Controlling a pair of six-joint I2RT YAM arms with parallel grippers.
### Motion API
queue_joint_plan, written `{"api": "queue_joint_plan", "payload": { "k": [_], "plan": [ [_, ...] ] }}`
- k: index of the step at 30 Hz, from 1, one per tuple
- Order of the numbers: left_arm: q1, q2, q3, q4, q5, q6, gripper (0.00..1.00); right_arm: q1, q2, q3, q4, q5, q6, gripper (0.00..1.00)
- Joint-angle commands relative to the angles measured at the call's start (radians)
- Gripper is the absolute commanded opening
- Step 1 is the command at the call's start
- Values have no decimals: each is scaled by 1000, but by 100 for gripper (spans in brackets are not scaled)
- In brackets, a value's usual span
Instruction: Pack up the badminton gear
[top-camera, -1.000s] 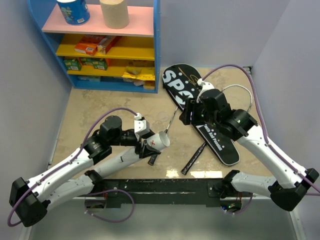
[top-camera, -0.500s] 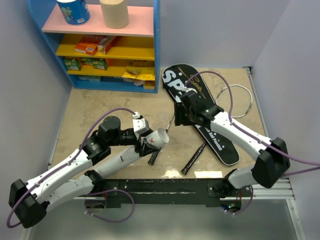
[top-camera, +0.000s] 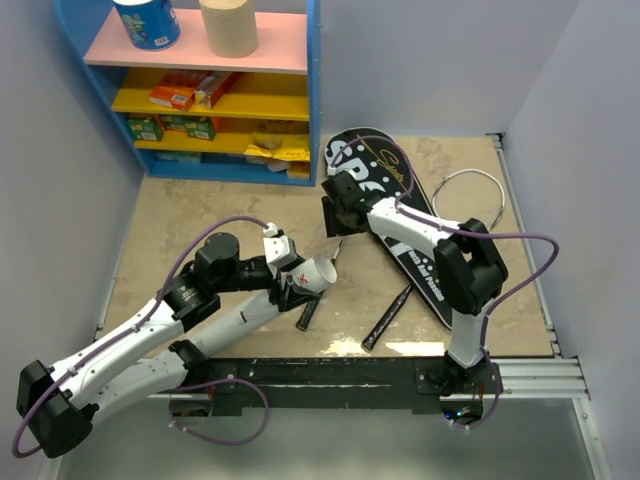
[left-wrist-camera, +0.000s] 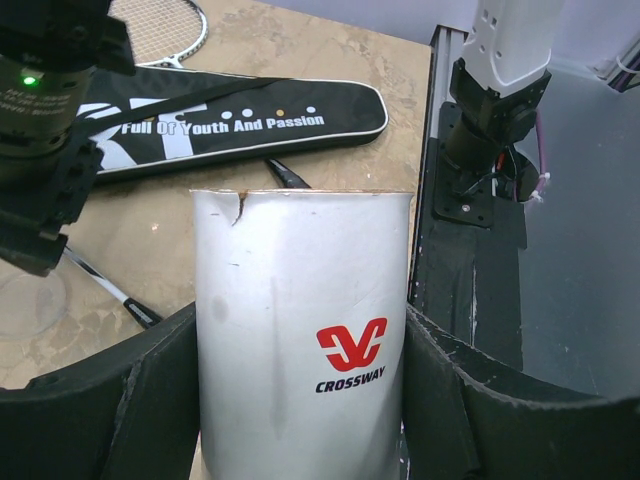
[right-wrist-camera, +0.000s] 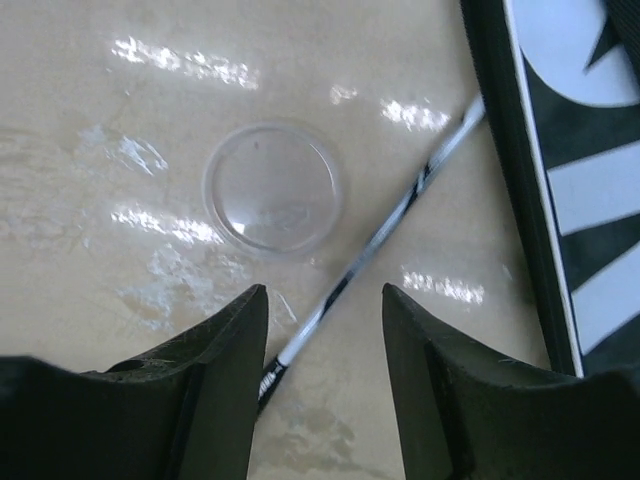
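Note:
My left gripper (top-camera: 293, 281) is shut on the long white tube (top-camera: 316, 274), lettered CROSSWAY in the left wrist view (left-wrist-camera: 300, 300), and holds it above the table. The black SPORT bag (top-camera: 410, 240) lies at the middle right; it also shows in the left wrist view (left-wrist-camera: 220, 115). My right gripper (top-camera: 336, 220) is open and empty, just left of the bag, above a racket's thin shaft (right-wrist-camera: 400, 205). One racket's white head (top-camera: 470, 195) sticks out from behind the bag. Two black handles (top-camera: 306, 314) (top-camera: 386, 320) lie near the front.
A clear round lid (right-wrist-camera: 272, 188) lies on the table next to the shaft, ahead of my right fingers. A blue shelf (top-camera: 210, 90) with paper rolls and small boxes stands at the back left. The black base rail (top-camera: 330, 375) runs along the near edge.
My right gripper has swung left off the bag to above the racket shaft beside it. My left gripper has kept the tube nearly still.

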Motion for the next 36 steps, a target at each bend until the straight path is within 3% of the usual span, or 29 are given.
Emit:
{"api": "queue_joint_plan", "payload": {
  "k": [1, 23, 26, 36],
  "plan": [
    [-4, -14, 34, 44, -4, -1, 8, 9, 47, 106, 66, -38, -50, 52],
    [-3, -8, 37, 40, 1, 1, 8, 80, 248, 223, 74, -35, -53, 50],
    [-4, -11, 37, 40, -1, -1, 8, 81, 263, 226, 60, -9, -53, 47],
    [-4, -13, 37, 38, 1, 1, 8, 86, 305, 237, 22, 39, -51, 20]
  ]
}}
